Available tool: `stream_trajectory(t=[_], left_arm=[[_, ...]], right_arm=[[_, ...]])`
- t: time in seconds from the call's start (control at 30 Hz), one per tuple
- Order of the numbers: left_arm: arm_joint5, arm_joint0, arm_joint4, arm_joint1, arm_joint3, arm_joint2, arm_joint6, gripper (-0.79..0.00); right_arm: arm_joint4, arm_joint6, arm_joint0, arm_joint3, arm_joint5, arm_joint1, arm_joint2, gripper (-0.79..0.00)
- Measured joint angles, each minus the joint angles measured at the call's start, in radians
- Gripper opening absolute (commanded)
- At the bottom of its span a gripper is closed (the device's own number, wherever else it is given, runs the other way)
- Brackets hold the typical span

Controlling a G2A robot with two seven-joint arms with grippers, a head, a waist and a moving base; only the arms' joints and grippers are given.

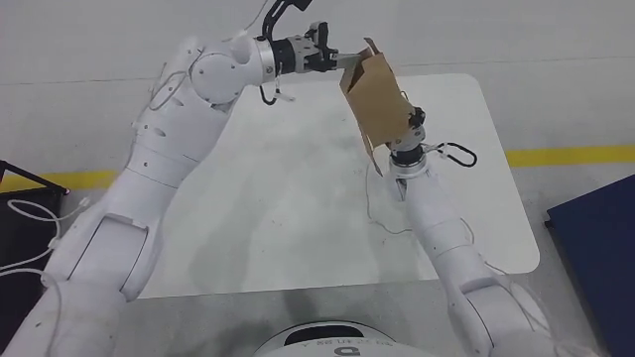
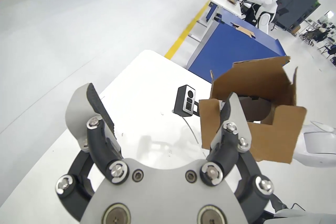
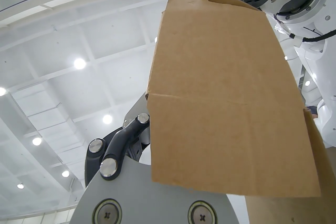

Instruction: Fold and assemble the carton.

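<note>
The brown carton [image 1: 375,94], half opened, hangs above the far side of the bench [image 1: 278,208]. It looks light and easily bent, so it is better to hold it near a crease. The right claw [image 1: 408,121] grips its lower end, and the left claw [image 2: 162,109] is open beside a flap.

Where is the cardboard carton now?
Top view: the carton is lifted above the table, held from below by the right gripper, with the left gripper, jaws open, against its far flap.
</note>
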Motion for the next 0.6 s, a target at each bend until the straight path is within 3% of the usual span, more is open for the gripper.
stream_trajectory(t=[0.6], left_arm=[[-0.027,-0.018,-0.027,-0.022,0.014,0.055,-0.047,0.0]], right_arm=[[-0.016,0.0,-0.014,-0.02,0.009,-0.003,-0.014,-0.785]])
